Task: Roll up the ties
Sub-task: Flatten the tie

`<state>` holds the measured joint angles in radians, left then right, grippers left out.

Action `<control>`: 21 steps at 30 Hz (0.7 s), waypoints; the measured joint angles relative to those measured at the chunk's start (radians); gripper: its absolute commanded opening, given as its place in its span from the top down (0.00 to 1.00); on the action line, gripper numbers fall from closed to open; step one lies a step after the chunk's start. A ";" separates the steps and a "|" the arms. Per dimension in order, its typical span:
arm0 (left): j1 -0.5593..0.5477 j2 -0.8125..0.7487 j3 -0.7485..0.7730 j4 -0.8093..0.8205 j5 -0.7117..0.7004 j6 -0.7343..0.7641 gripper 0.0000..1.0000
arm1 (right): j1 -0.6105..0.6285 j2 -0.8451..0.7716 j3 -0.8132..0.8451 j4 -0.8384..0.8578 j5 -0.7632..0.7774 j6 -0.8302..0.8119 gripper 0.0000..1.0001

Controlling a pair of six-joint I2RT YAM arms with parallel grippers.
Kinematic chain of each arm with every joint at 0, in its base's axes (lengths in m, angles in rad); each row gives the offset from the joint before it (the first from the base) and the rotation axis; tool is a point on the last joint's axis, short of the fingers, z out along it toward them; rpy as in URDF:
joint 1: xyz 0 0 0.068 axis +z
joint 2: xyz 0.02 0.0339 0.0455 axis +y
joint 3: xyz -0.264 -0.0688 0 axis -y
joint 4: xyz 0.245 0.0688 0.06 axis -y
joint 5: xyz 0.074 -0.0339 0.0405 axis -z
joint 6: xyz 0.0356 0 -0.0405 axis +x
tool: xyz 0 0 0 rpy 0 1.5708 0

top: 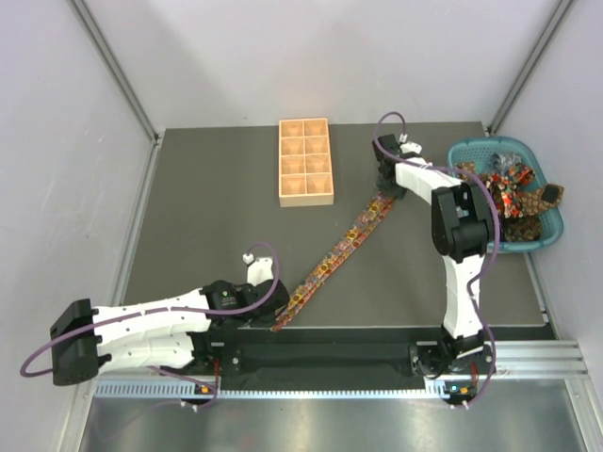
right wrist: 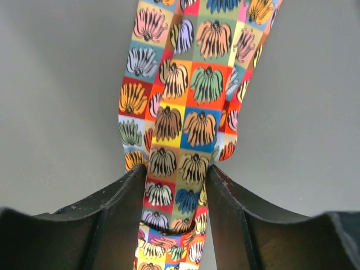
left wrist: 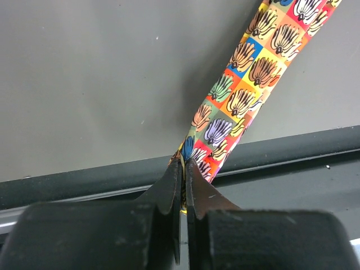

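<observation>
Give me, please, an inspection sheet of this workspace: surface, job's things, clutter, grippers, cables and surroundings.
Surface: dark grey mat, flat.
Job's things: one tie lies stretched diagonally across the mat; more ties are piled in the teal basket at the far right.
Clutter: wooden tray at the far edge; its compartments look empty.
Grippers: left gripper shut on the tie's near end; right gripper part open around the far end, fingers pressing both edges.
Cables: purple cables loop along both arms.
Surroundings: white walls; metal rail at the near edge.
</observation>
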<state>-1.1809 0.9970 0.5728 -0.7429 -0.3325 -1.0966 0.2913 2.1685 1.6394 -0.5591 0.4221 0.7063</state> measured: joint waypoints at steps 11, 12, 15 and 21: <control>0.002 0.099 -0.006 0.058 -0.042 0.002 1.00 | -0.039 0.097 0.166 -0.056 -0.028 -0.031 0.64; 0.003 0.112 -0.006 0.067 -0.047 0.002 1.00 | -0.044 0.106 0.184 -0.061 -0.030 -0.038 0.70; 0.018 0.129 -0.005 0.087 -0.056 0.010 1.00 | -0.052 0.128 0.223 -0.071 -0.042 -0.048 0.80; 0.111 0.141 0.002 0.126 -0.051 0.077 1.00 | -0.071 0.152 0.267 -0.077 -0.080 -0.076 0.95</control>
<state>-1.0702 1.1381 0.5747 -0.6170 -0.3836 -1.0199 0.2203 2.3203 1.9068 -0.6361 0.3416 0.6308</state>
